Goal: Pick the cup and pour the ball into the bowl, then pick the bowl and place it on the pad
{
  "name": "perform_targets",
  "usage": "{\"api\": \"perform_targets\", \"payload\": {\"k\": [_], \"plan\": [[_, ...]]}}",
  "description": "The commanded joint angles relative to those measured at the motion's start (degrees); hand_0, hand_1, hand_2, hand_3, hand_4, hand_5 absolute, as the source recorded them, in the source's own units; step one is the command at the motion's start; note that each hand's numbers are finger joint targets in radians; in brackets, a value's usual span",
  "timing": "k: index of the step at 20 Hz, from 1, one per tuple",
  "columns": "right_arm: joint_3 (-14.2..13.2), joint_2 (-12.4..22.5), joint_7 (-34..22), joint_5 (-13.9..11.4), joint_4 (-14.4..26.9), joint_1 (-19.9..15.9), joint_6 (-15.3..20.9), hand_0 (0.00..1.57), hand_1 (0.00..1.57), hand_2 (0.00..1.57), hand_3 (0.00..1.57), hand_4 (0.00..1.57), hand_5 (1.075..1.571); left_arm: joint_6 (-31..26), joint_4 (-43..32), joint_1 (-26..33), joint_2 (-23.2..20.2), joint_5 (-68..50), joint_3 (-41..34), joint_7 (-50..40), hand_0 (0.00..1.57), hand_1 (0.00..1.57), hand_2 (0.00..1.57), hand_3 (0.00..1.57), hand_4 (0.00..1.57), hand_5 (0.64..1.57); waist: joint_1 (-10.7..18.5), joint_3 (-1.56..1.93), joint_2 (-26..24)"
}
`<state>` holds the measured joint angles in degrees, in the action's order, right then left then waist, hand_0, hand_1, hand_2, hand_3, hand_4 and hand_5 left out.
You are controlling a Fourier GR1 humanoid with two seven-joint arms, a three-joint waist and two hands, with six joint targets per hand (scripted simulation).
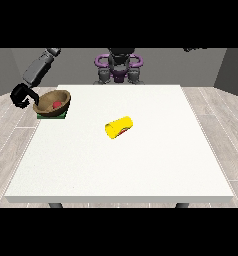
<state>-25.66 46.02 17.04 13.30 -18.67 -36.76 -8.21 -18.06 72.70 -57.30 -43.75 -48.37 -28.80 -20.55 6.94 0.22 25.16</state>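
Front view, nearest first: the cup (119,127) lies on its side mid-table (141,170), with something reddish along its lower side that I cannot identify. Farther back at the view's left, the bowl (53,103) sits tilted on the green pad (62,115) with the red ball (56,104) inside. Beside its rim the hand (20,96) has curled fingers; whether they hold the rim, I cannot tell. Pouring looks done, placing not yet.
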Motion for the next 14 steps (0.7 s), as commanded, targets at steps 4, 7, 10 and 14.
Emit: {"api": "perform_targets", "payload": {"k": [4, 7, 10, 14], "plan": [[-1.2, 3.1, 2.2, -0.1, 1.4, -3.3, 1.0, 0.35, 0.35, 0.49, 0.71, 0.00, 1.465, 4.9, 7.8, 1.4, -1.5, -0.6, -0.8, -1.4, 0.00, 0.00, 0.00, 0.00, 0.00, 1.563, -1.6, -0.05, 2.7], [-1.5, 3.2, 1.2, 0.6, 1.9, -2.9, -0.4, 0.29, 0.29, 0.30, 0.23, 0.00, 1.423, 5.1, 8.3, 4.4, -0.4, -1.1, -1.4, -0.8, 0.00, 0.00, 0.00, 0.00, 0.00, 1.563, -2.2, -0.11, 0.0], [-2.7, 8.4, -1.7, 1.3, 3.5, -4.9, -3.4, 0.30, 0.30, 0.32, 0.06, 0.00, 1.422, 6.1, 11.2, 3.6, -2.5, -5.0, -2.8, -4.6, 0.00, 0.00, 0.00, 0.00, 0.00, 1.565, -1.3, -0.03, 2.1], [-1.8, 6.2, -4.5, 2.3, 0.8, -5.7, -7.9, 0.41, 0.41, 0.08, 0.31, 0.00, 1.388, 3.4, 4.9, 7.2, -0.3, -2.7, -1.5, -1.7, 0.00, 0.00, 0.00, 0.00, 0.00, 1.566, -4.2, -0.21, -4.0]]}}
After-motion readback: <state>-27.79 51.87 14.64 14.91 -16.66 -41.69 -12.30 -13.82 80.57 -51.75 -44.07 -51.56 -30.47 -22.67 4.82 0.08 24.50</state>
